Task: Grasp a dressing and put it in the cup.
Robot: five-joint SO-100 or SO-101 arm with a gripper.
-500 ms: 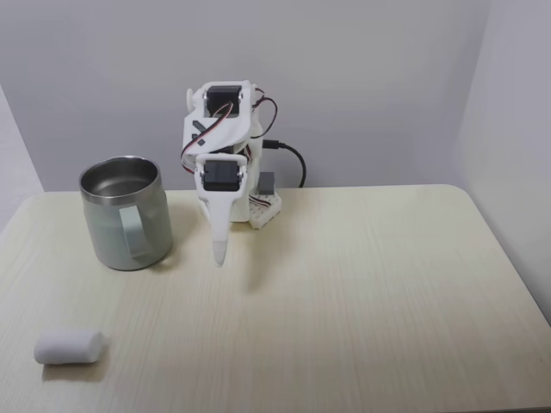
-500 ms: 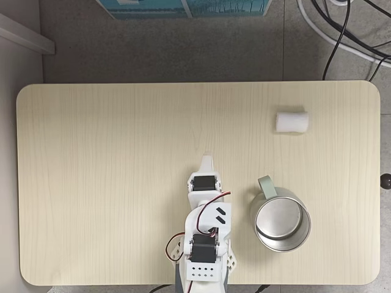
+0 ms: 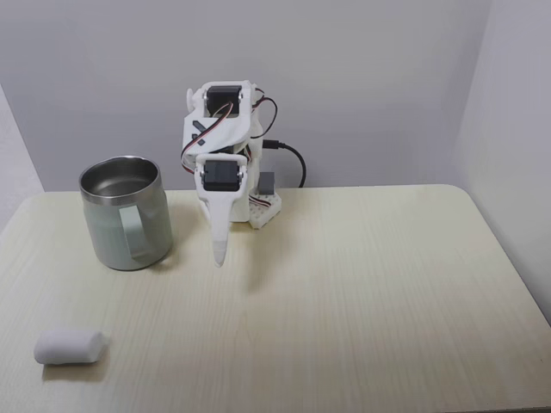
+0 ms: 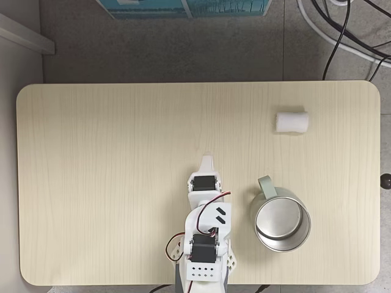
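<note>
above the desk [image 3: 362,284], near the arm's base, the end effector [image 3: 219,256] [image 4: 207,161] hangs tip-down, fingers closed together and holding nothing. in a fixed view, the cup [image 3: 122,212] [image 4: 281,220] stands just left of it; the dressing [image 3: 68,347] [image 4: 291,121] lies well apart.

**What sits on my table**

My base is mounted at one long edge of a pale wood-grain table [image 4: 110,152] with rounded corners. On it, the cup [image 4: 281,223] stands upright just beside my base, handle toward the dressing [image 4: 291,121], which lies on its side well apart, near the opposite edge.
</note>
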